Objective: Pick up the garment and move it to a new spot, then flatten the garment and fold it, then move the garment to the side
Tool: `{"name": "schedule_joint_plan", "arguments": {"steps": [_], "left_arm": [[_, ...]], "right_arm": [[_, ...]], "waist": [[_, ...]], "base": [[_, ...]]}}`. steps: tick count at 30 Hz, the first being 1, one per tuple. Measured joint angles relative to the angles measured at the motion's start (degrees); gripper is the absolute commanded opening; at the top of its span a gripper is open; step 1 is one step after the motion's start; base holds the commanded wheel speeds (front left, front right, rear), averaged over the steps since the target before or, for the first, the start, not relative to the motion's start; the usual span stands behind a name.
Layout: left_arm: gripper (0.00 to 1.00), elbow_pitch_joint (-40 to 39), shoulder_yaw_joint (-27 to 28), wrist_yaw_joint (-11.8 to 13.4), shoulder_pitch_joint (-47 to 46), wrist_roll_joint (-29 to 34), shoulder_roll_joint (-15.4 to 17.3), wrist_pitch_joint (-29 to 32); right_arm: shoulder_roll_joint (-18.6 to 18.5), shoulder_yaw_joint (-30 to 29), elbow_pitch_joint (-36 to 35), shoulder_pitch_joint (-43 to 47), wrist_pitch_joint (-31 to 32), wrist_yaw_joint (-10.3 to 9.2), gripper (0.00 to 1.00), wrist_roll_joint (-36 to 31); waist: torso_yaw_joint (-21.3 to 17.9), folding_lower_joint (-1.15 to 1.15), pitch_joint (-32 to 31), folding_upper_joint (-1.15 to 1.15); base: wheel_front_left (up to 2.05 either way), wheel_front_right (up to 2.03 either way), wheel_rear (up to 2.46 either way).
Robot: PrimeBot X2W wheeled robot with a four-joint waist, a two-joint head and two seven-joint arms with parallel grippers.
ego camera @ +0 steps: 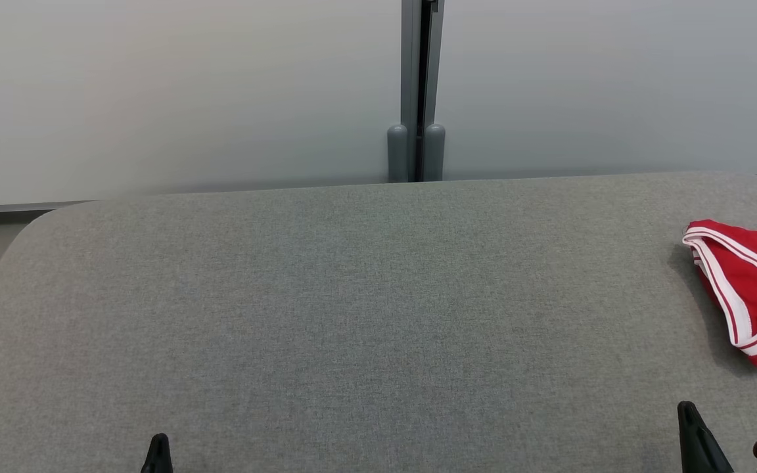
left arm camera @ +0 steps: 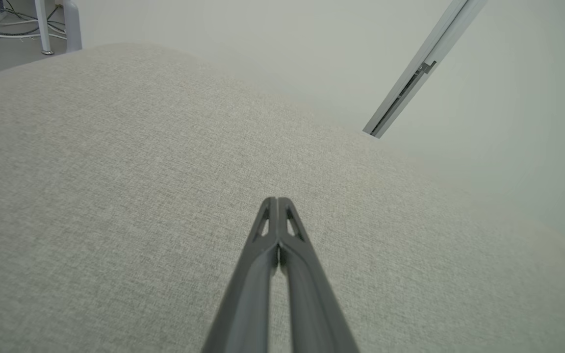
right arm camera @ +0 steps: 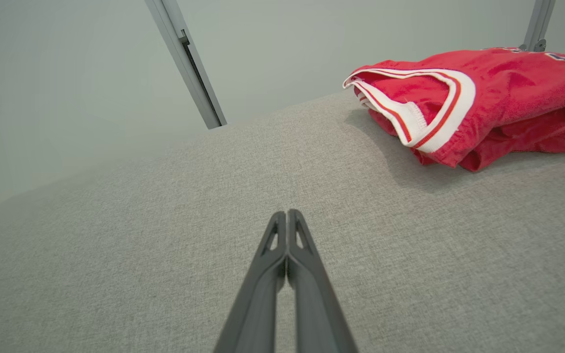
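Lying bunched at the right edge of the grey table [ego camera: 352, 295], the red garment [ego camera: 756, 282] with white trim is touched by neither claw. The left claw [left arm camera: 277, 201] is clenched on nothing over the table, well apart from the garment. The right claw [right arm camera: 287, 213] is likewise clenched empty, near the garment.

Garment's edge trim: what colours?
White trim with a red stripe, on the red fabric garment; right wrist view.
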Motion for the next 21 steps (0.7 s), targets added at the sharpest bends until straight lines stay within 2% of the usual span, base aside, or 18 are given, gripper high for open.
{"name": "schedule_joint_plan", "arguments": {"steps": [21], "left_arm": [[0.00, -0.02, 1.69, -1.96, -4.66, -17.46, 0.21, 4.92]], "right_arm": [[0.51, -1.25, -0.90, -3.36, 4.71, 0.00, 0.00, 19.53]], "waist": [[-0.15, 0.00, 0.41, 0.00]], "base": [[0.00, 0.00, 0.00]]}}
